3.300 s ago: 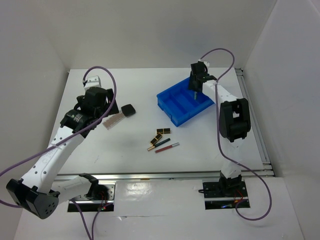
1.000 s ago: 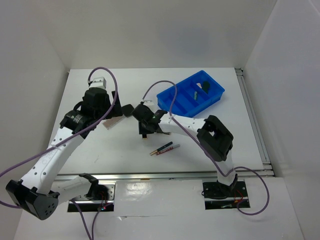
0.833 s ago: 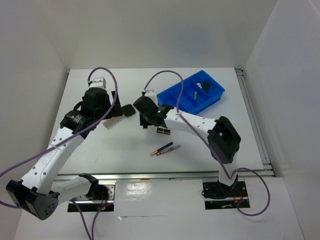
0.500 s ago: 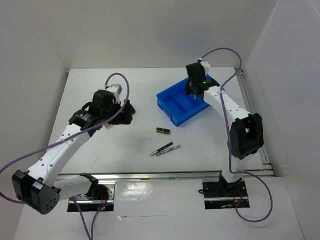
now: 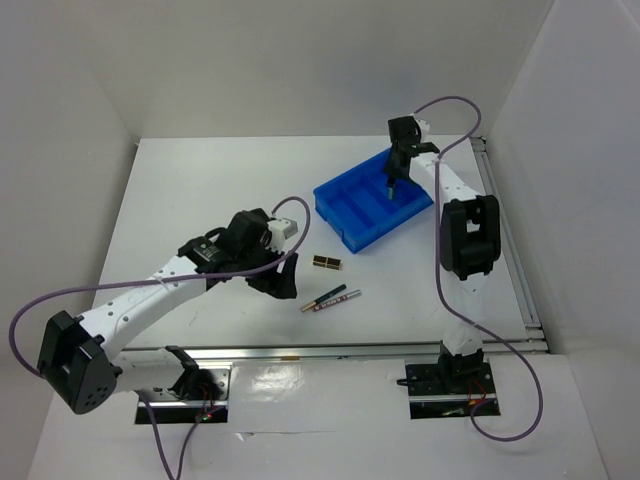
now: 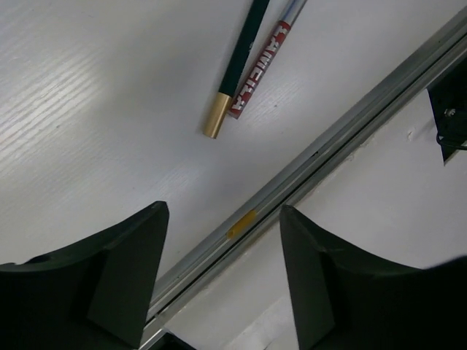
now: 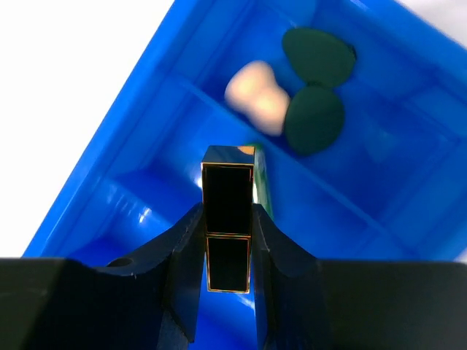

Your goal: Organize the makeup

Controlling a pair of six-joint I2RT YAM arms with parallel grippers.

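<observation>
Over at the blue tray (image 7: 109,160), the right fingers (image 7: 186,248) are clenched on a black-and-gold lipstick (image 7: 228,193), holding it upright above a middle compartment. This looks like the drop-off step. The next move calls for letting go from about this height, over that slot, beside the green item just behind the lipstick. The neighbouring compartment holds the sponges (image 7: 255,102), one beige and two green.

The left fingers (image 6: 124,270) are spread wide and hold nothing. They hover over the counter (image 6: 87,109) with the two pencils (image 6: 237,69) lying side by side just ahead, likely the next pickup.

Only the right wrist view shows the clamp on the lipstick and the tray's contents. The overhead view alone shows a second lipstick (image 5: 325,262) lying loose on the counter between the tray and the pencils.
</observation>
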